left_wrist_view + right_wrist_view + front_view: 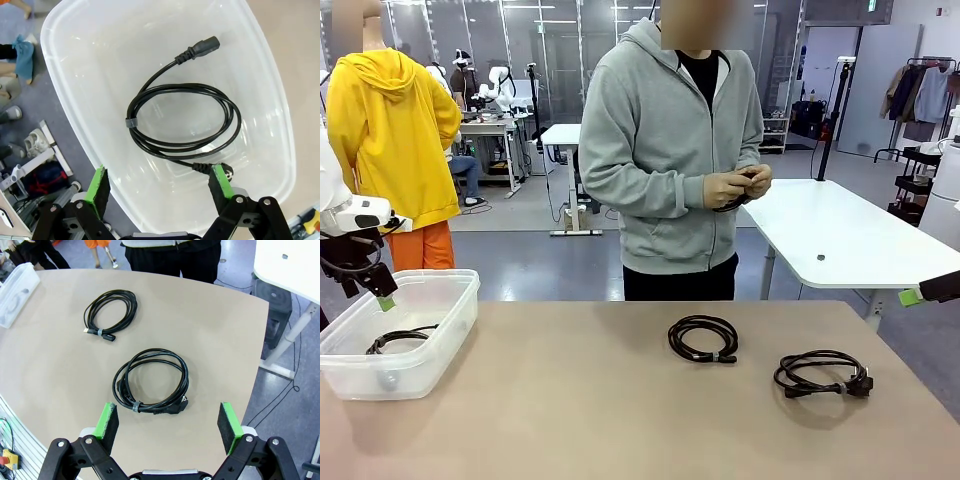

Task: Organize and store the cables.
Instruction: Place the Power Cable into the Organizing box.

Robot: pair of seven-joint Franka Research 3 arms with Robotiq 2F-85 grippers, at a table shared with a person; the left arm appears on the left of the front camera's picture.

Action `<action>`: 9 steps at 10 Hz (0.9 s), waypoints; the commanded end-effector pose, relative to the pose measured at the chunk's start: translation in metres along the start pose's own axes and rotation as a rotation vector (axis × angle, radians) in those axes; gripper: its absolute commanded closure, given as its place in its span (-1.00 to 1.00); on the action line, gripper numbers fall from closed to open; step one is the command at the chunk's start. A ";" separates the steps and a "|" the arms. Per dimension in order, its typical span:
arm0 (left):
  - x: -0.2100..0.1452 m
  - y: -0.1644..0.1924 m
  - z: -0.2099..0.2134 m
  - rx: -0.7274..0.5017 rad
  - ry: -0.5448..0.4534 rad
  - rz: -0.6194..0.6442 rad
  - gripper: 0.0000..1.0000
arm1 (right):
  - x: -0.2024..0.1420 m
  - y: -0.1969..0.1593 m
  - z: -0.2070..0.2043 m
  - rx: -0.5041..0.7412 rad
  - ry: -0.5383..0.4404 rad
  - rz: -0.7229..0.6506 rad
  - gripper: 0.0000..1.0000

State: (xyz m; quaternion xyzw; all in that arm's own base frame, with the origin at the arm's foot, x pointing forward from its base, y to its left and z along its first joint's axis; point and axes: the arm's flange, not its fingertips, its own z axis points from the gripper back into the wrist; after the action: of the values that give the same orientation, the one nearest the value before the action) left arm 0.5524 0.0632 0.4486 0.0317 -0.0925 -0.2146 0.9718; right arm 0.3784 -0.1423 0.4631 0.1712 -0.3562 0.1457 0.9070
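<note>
Both grippers' (160, 186) (168, 424) fingers (98, 184) released; three cables (131, 122) (99, 332) (136, 405) lie loose, person (670, 150) seemingly holding a fourth (731, 204).

You have no readable text, label, brand, number or sign in these views; any print on the distant fittings is too small to make out.

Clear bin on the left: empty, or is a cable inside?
Not empty. One tied coil of cable lies flat on the floor of the bin; the open left end effector hangs above it.
</note>
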 end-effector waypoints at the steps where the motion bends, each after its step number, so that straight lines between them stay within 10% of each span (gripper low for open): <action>1: 0.003 -0.001 0.002 0.023 0.000 0.009 -1.00 | 0.000 0.000 0.001 -0.004 0.009 -0.003 -1.00; 9: -0.009 0.011 0.028 -0.081 -0.045 -0.041 -1.00 | 0.000 0.000 0.001 -0.004 0.009 -0.003 -1.00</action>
State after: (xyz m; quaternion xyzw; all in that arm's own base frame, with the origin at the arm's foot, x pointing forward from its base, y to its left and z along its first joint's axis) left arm 0.5509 0.0645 0.4547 0.0213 -0.0985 -0.2213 0.9700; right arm 0.3784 -0.1423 0.4631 0.1713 -0.3562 0.1457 0.9070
